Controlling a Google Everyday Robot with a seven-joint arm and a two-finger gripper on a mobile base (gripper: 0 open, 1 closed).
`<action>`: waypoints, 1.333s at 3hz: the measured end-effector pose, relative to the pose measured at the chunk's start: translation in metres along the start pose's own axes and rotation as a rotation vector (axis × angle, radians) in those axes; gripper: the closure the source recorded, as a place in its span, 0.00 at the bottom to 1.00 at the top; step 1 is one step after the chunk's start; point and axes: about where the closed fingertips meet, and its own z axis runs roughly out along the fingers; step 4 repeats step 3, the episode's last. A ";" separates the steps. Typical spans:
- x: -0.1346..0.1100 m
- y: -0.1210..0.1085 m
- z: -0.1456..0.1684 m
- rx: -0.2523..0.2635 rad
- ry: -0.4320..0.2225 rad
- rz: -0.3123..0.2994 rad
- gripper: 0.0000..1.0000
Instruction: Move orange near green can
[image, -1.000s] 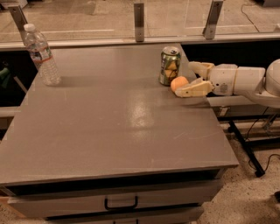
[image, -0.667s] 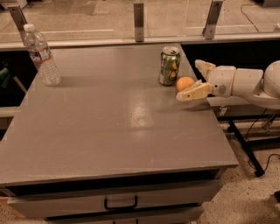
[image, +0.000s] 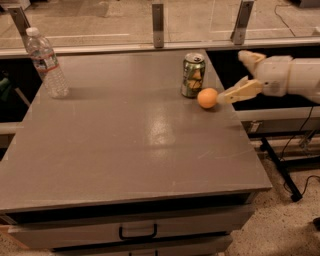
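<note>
Warm, fairly dim light falls from above, leaving a pale, smeared glare patch in the middle of the grey counter (image: 100, 165), while the gaps behind and beside it sink to near black. The bottle (image: 47, 65), can (image: 192, 75) and orange (image: 207, 98) cast only short, soft shadows. The gripper (image: 233, 75), off the counter's right edge beside the orange, shows pale against that dark.

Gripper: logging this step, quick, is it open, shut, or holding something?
Gripper: open, holding nothing, at the right edge of the table; the orange rests beside the green can.
</note>
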 end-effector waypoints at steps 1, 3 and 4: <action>-0.045 -0.014 -0.039 0.018 0.082 -0.106 0.00; -0.148 0.012 -0.084 0.057 0.404 -0.409 0.00; -0.148 0.012 -0.084 0.057 0.404 -0.409 0.00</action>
